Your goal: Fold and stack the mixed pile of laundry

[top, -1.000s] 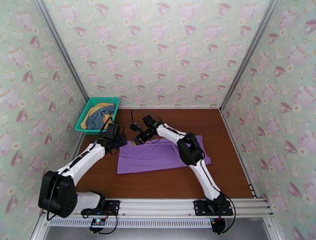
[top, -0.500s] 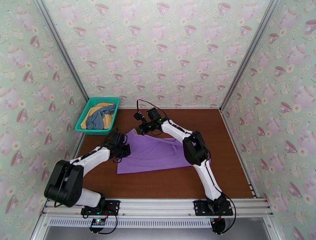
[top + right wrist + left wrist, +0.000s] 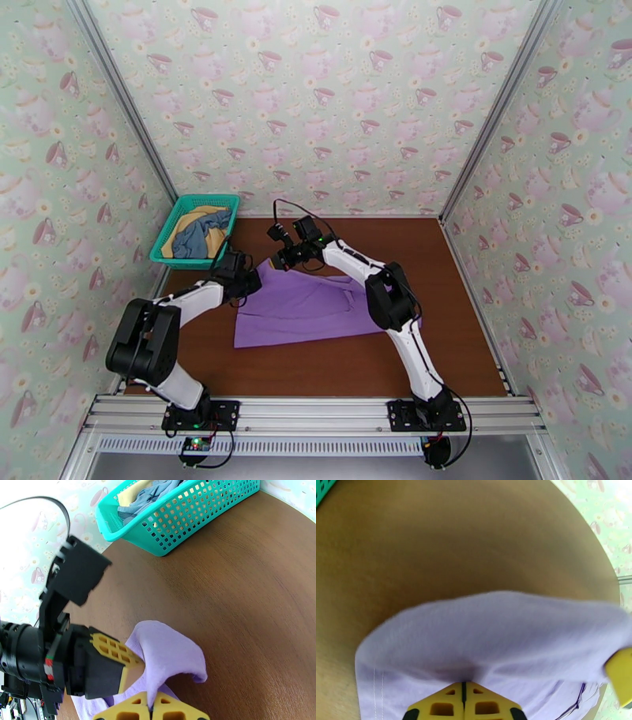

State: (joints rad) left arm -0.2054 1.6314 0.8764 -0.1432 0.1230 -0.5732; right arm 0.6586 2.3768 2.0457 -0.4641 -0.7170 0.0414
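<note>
The shirt (image 3: 316, 308) lies on the table (image 3: 442, 268), around the middle and in front of the basket (image 3: 207, 198), which stands in the far left corner against the left wall. Two further garments (image 3: 197, 233) lie in the basket, one on top of the other. The left gripper (image 3: 251, 278) sits at the shirt's far left corner, and the right gripper (image 3: 278, 260) sits just to its right on the far edge, both between the basket and the rest of the shirt.
</note>
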